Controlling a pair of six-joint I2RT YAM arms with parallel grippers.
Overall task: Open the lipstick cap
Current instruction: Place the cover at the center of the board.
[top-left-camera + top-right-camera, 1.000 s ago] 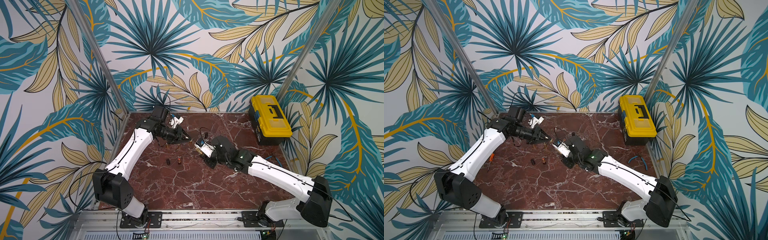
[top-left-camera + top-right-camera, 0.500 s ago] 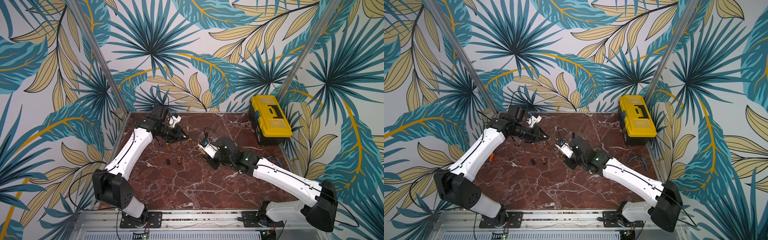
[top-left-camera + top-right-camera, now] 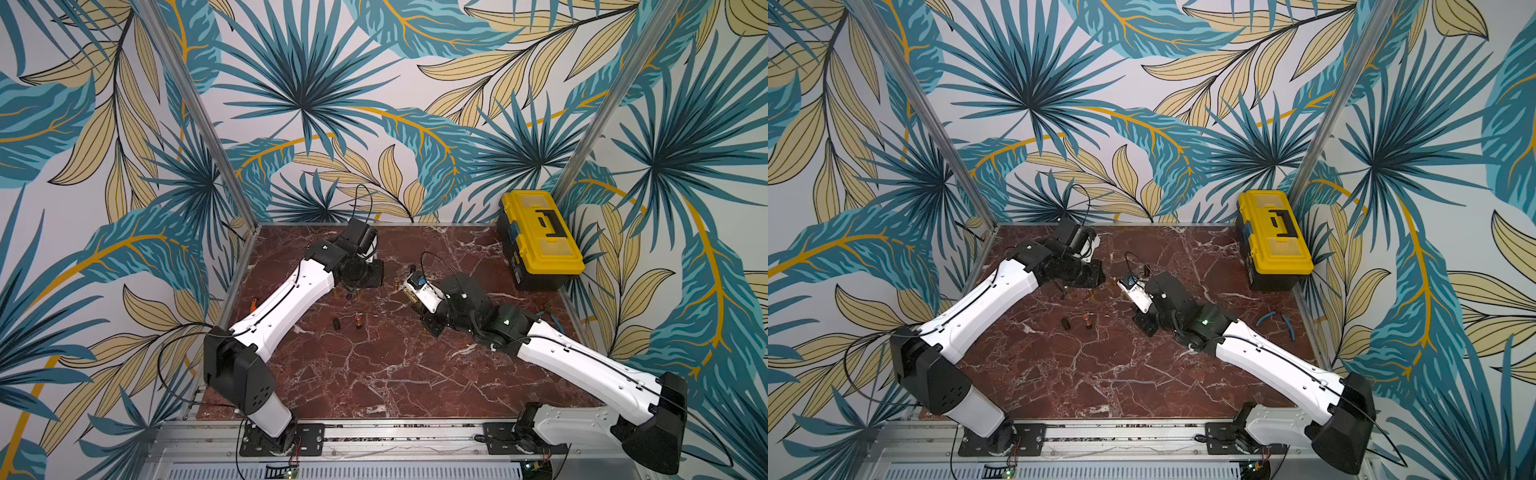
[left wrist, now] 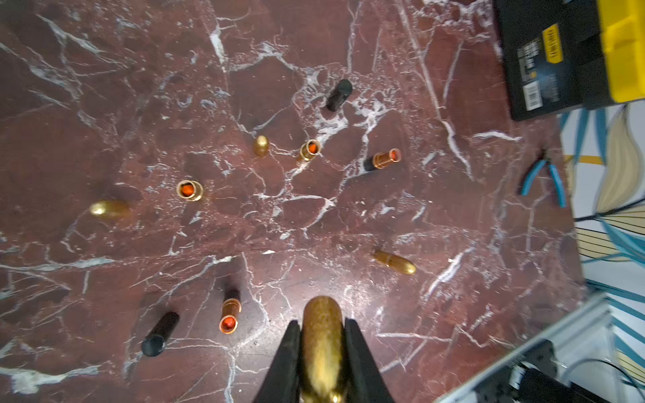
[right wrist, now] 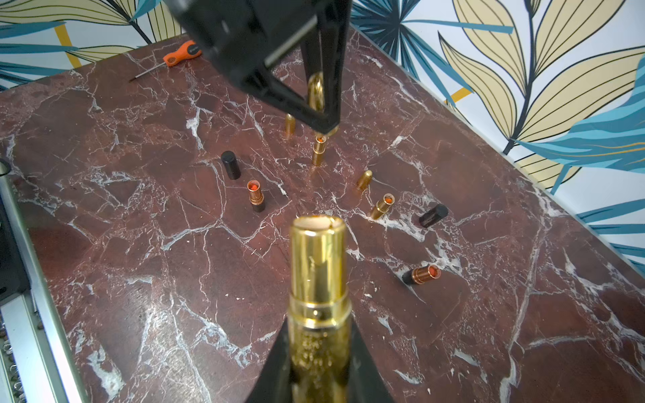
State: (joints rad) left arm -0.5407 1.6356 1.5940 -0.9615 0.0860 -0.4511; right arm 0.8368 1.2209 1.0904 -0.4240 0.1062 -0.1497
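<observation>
Walls papered with big teal and tan leaves (image 3: 311, 83) close in a dark red marble table (image 3: 374, 374) veined in white. Two white and black robot arms reach in from the near edge, the left arm (image 3: 286, 303) stretching to the far left part of the table and the right arm (image 3: 582, 361) reaching to the middle. A yellow and black toolbox (image 3: 540, 239) sits closed in the far right corner. The left gripper (image 4: 321, 322) points down at the table, its two black fingers clamped tight around a gold cap (image 4: 321, 335) whose rounded end pokes out past the tips. The right gripper (image 5: 319, 321) is squeezed just as tightly around the base of a gold lipstick tube (image 5: 317, 265), held off the table near its middle. The tube's uncapped end faces the left gripper, and cap and tube are clearly apart. Blue-handled pliers (image 3: 1277, 318) lie near the right edge and an orange-handled screwdriver (image 5: 174, 57) by the left edge. Scattered between the arms are several open lipsticks (image 4: 190, 190) showing orange tips, all standing upright, along with loose gold caps (image 4: 394, 261) and two black caps (image 4: 160, 335).
</observation>
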